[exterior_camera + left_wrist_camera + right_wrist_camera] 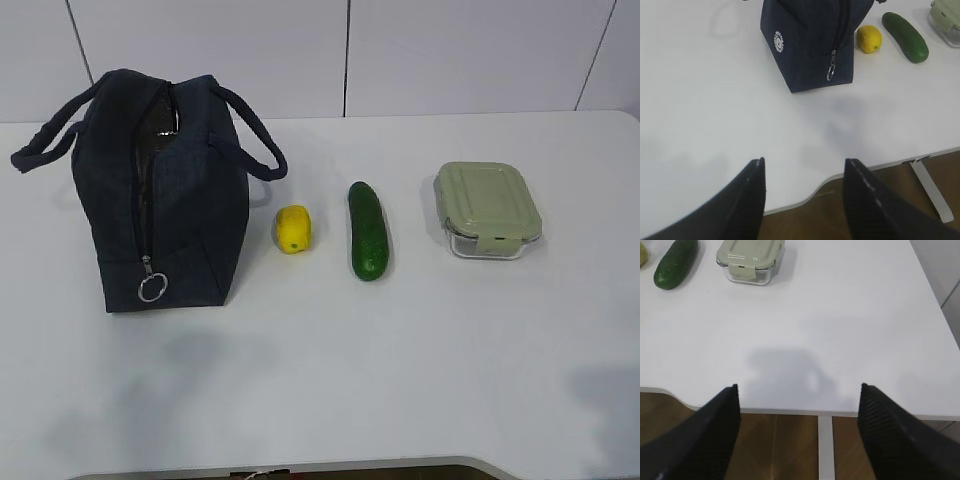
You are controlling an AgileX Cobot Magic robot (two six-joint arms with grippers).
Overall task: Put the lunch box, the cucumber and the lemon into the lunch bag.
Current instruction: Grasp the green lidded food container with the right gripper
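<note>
Nothing packed yet: all three items lie on the bench beside the lunch bag, and both sets of fingers are empty.

From the exterior view I see the lunch bag (165,195) standing at left with its top unzipped, the lemon (293,229) just beside it, then the cucumber (367,230), and the lunch box (487,209) well apart at right on the bench (400,370). In the left wrist view my left gripper (805,172) hangs over the near bench edge, fingers (752,200) moderately spread, holding nothing. In the right wrist view the right gripper (799,392) is spread wide, also empty. I expect the box to be rigid and slick-walled, best taken across its short sides; the cucumber firm, gripped mid-length; the lemon prone to rolling; the bag soft and likely to sag.
</note>
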